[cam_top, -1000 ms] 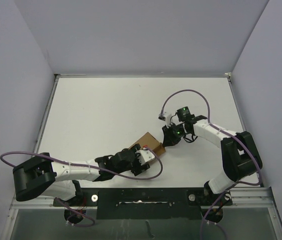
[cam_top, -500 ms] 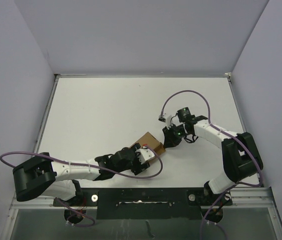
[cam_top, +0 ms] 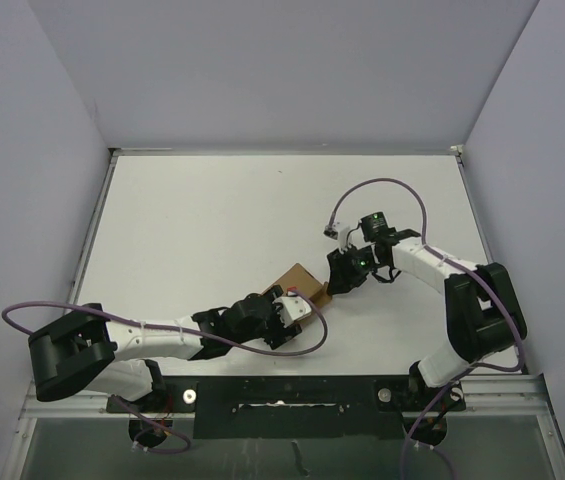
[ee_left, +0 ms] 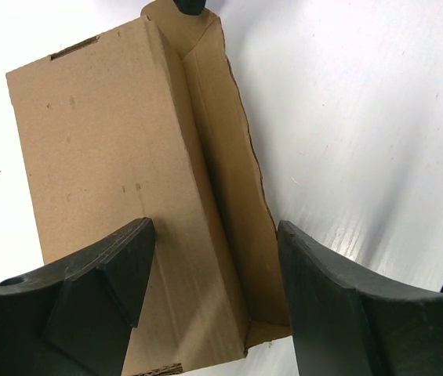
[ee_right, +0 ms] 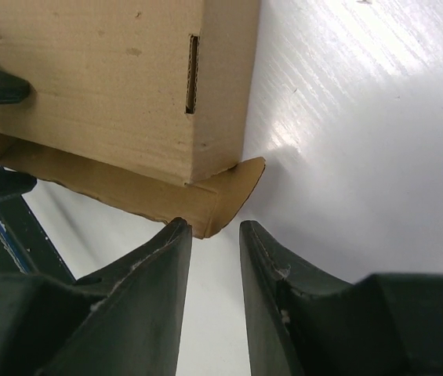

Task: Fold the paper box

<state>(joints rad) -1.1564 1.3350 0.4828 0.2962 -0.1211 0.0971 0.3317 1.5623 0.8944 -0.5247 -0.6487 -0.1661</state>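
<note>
The paper box (cam_top: 300, 289) lies on the white table (cam_top: 212, 220), near its front edge and between the two arms. It is already a shallow carton with its top panel down. One long side flap (ee_left: 235, 180) stands out along the edge, untucked, and ends in a rounded corner tab (ee_right: 233, 184) below a small slot (ee_right: 192, 74).

We see the left gripper (ee_left: 215, 231) with its jaws wide apart over the near end of the box. One finger sits above the top panel and the other just beside the loose flap, and we cannot tell whether they press on it.

The right gripper (ee_right: 213, 227) has its fingers slightly parted and holds nothing, its tips just short of the tab.

We judge the folding to be late, with the side flap the step in hand. Next, the left should steady the carton while the right pushes the tab in without creasing it.
</note>
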